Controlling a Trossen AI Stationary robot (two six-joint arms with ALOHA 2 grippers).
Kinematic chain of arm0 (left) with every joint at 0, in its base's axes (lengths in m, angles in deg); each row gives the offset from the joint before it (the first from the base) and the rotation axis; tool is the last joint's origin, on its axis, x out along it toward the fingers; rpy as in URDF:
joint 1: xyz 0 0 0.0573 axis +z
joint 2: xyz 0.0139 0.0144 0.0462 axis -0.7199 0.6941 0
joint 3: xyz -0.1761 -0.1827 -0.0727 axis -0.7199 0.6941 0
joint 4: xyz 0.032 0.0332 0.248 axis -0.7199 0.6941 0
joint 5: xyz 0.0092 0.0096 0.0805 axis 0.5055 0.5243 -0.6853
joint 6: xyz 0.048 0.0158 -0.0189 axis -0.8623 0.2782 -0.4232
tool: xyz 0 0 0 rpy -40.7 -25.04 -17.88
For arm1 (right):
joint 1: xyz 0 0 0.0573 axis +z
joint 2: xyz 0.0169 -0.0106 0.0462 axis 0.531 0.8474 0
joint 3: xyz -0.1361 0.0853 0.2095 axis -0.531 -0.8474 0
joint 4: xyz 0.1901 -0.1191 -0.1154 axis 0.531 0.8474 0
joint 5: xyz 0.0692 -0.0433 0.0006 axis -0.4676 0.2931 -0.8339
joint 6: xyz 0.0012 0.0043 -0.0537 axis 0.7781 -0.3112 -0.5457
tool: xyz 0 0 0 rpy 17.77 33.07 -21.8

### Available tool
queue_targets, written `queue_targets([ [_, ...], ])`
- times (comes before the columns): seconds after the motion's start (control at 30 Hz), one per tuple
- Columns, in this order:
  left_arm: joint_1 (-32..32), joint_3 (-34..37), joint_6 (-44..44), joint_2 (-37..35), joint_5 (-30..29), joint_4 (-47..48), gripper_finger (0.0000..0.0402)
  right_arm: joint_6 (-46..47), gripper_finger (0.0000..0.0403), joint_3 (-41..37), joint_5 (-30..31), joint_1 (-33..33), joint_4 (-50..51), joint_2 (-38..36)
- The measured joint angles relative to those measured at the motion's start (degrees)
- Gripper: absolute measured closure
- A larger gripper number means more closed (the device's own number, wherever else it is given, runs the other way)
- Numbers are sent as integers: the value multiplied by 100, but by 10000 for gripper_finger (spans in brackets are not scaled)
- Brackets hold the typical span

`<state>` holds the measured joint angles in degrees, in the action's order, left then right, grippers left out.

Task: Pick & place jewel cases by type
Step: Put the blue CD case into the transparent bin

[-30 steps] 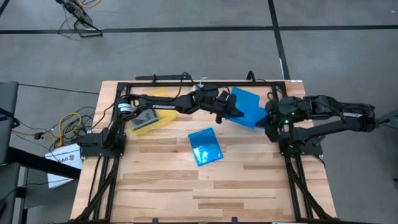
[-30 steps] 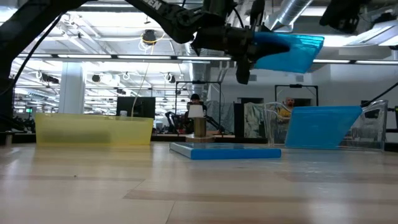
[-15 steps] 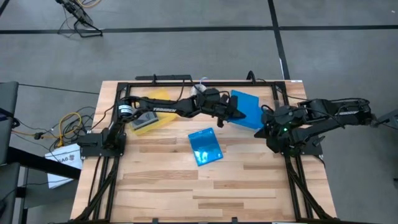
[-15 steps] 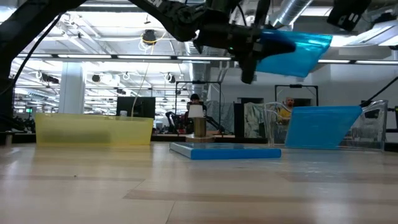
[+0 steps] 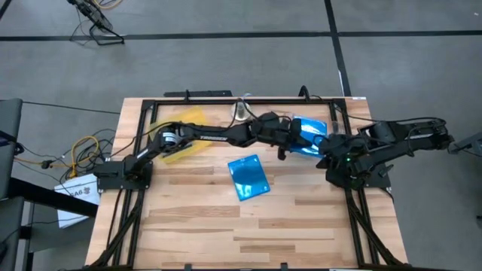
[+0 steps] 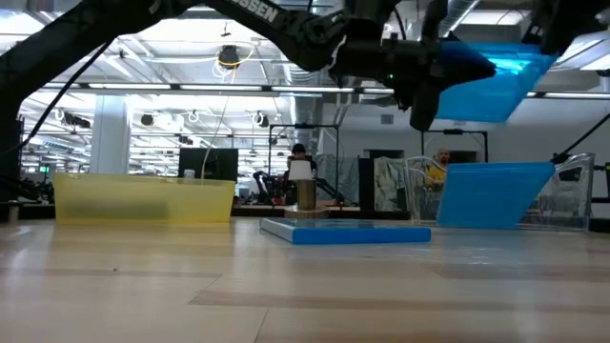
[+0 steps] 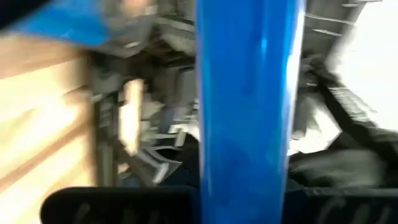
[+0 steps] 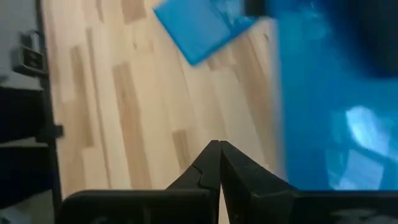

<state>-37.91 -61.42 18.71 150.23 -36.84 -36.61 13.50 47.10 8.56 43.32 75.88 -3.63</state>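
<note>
Over by the desk's far right edge, your left hand (image 5: 290,139) is clamped on a blue jewel case (image 5: 310,133) above the clear bin (image 6: 572,195). Keep it level and lower before letting go. Another blue case (image 5: 248,178) lies mid-desk; right hand (image 8: 219,163) is pinched shut, empty.

Even, bright light from ceiling strips (image 6: 143,88) above the counter (image 6: 191,286); soft shadows. The left wrist view is heavily motion-blurred; the counter's near boards look soft.
</note>
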Motion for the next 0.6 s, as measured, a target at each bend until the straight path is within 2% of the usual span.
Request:
queue_targets([
  [0.07,-60,1,-48,-3,-50,319,384,-29,403,0,12,0,201,23],
  [0.37,-148,16,303,10,-509,468,384,-72,403,0,3,-2,509,103],
  [0.5,-191,14,512,39,-609,461,384,-80,403,0,-4,0,507,117],
  [0.6,-258,14,828,228,-571,93,384,-150,403,0,-6,0,508,134],
])
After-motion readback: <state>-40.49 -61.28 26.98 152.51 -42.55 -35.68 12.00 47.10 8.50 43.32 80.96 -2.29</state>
